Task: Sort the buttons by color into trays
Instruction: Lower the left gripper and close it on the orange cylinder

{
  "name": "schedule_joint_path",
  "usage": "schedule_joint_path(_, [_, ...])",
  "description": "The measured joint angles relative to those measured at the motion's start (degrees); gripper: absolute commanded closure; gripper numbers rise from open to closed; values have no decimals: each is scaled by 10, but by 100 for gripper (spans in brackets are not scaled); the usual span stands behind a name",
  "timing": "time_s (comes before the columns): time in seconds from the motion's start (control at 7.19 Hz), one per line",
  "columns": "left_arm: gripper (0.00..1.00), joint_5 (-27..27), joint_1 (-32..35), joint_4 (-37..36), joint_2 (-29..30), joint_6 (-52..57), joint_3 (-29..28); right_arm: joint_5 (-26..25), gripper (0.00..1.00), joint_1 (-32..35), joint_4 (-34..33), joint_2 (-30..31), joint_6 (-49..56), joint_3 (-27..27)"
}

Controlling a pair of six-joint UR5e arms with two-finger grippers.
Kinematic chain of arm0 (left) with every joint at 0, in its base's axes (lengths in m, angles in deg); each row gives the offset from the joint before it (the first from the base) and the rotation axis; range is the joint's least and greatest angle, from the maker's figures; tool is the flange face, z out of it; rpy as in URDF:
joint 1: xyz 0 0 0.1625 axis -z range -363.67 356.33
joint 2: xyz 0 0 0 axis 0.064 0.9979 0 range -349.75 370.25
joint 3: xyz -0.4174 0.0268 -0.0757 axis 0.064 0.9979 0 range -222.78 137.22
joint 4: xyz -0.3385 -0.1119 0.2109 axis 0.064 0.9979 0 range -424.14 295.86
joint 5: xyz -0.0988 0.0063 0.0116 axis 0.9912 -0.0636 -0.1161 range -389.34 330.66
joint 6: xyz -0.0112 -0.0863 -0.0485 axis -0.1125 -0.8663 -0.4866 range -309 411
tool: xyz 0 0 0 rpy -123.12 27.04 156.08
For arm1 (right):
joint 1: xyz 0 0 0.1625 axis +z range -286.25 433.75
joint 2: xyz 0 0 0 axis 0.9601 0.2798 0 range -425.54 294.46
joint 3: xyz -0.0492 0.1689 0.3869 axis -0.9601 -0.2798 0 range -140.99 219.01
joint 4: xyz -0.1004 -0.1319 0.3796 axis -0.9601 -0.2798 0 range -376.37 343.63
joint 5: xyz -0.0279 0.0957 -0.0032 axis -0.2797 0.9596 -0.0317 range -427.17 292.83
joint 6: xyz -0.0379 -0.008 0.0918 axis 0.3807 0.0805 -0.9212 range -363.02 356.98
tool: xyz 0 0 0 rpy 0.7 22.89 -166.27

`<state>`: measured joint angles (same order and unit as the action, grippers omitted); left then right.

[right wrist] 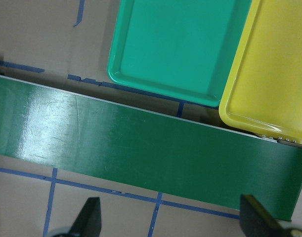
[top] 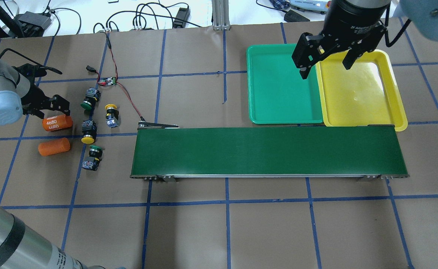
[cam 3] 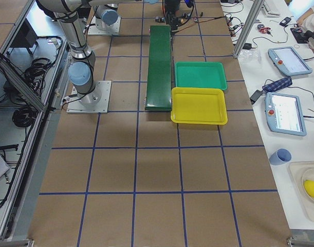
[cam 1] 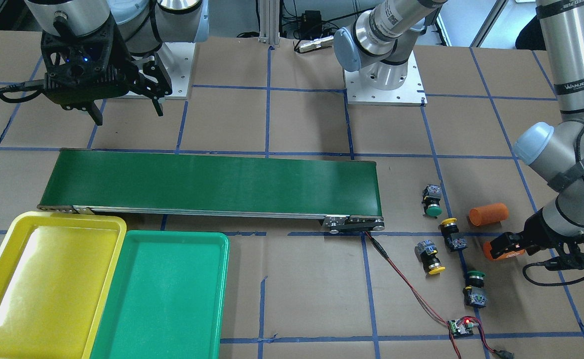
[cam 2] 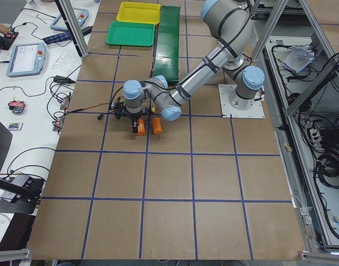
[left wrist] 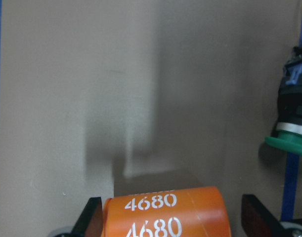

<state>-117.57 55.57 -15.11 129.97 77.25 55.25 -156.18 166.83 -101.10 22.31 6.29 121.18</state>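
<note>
Left gripper (left wrist: 171,206) — wide astride orange cylinder (left wrist: 165,219)

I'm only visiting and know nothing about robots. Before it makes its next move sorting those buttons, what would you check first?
1. The buttons within reach: ok, all four lie loose beside the left gripper.
2. Left gripper lined up on a button: not ok, its open fingers straddle the orange 4680 cylinder.
3. Right gripper free: ok, open and empty.
4. Green tray and yellow tray ready: ok, both empty.
5. Belt clear: ok, nothing on it.
6. Belt running: cannot tell.
</note>
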Motion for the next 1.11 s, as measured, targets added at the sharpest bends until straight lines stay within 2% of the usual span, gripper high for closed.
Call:
schedule_joint_path(0.83, [1,-13,1,9,8,1,-3,0,0,0,0,0,0,0])
schedule_joint_path(1.11, [76,-13,0,9,13,5,-6,0,0,0,0,0,0,0])
